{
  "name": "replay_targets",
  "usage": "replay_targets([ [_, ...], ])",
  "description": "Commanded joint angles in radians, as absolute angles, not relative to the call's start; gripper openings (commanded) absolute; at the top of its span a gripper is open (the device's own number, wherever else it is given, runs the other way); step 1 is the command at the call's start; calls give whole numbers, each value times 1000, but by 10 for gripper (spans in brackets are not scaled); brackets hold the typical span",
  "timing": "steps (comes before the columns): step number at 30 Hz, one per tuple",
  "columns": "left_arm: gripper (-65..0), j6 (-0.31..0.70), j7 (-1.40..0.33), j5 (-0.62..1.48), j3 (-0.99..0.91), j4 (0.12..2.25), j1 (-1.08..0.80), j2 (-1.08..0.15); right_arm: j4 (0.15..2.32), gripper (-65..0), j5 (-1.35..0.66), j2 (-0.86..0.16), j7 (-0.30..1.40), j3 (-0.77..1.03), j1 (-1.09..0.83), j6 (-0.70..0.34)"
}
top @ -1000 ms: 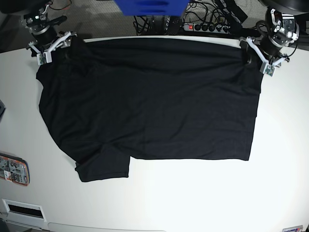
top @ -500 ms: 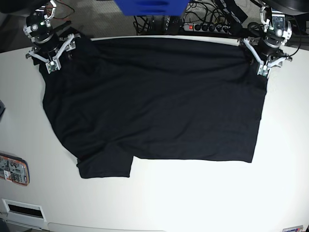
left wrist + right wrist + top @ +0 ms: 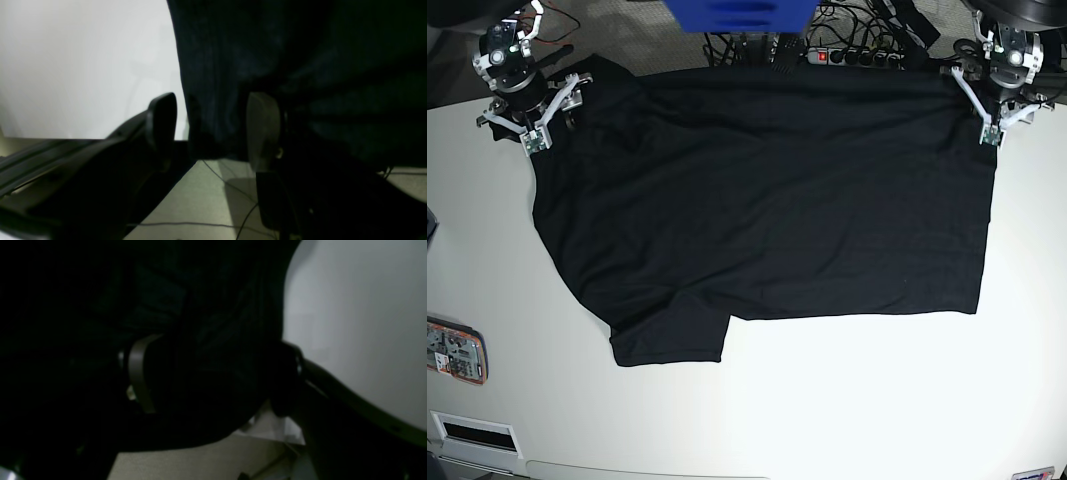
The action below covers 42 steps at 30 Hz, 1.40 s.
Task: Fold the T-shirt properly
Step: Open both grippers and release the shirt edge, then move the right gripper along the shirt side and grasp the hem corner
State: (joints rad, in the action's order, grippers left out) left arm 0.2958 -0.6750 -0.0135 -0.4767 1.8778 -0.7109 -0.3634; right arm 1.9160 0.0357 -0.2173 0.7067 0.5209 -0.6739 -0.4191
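Observation:
The black T-shirt point(image 3: 767, 200) lies spread flat on the white table point(image 3: 847, 400), its far edge reaching over the table's back edge, one sleeve point(image 3: 667, 340) pointing toward the front. At its far right corner my left gripper point(image 3: 983, 115) stands partly open. In the left wrist view that gripper point(image 3: 213, 123) has its jaws partly open, the shirt's edge point(image 3: 217, 83) hanging between them. My right gripper point(image 3: 542, 115) is at the far left corner, open. In the right wrist view dark cloth point(image 3: 206, 340) fills the space between the fingers of the right gripper point(image 3: 213, 380).
A power strip point(image 3: 857, 55), cables and a blue object point(image 3: 737, 15) lie behind the table's back edge. An orange-and-white device point(image 3: 452, 350) sits at the left edge, with a white box point(image 3: 472, 435) at the front left corner.
Both grippers have moved up a little, and the T-shirt has slid with them, backward and to the right, so its far edge now hangs over the table's back.

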Motion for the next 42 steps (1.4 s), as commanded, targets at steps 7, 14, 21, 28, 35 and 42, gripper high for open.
replay_targets([
  [7, -332, 292, -668, -18, -487, 1965, -714, -375, 1948, -217, 35, -228, 693, 532, -734, -414],
  [14, -332, 292, -765, -16, -512, 2058, -708, -374, 1959, -217, 31, -228, 687, 533, -731, -414],
  [21, -332, 292, -763, -12, -564, 2060, -587, -374, 1959, -219, 31, -228, 690, 527, -591, -415],
  [28, -332, 294, -771, -13, -631, 2060, -438, -374, 1959, -220, 35, -228, 714, 524, -424, -417],
  [35, -332, 294, -773, -16, -636, 2060, -383, -377, 1960, -218, 36, -239, 809, 527, -323, -417],
  [42, -332, 294, -773, -19, -628, 2041, -286, -377, 1951, -219, 36, -255, 848, 401, -193, -417],
])
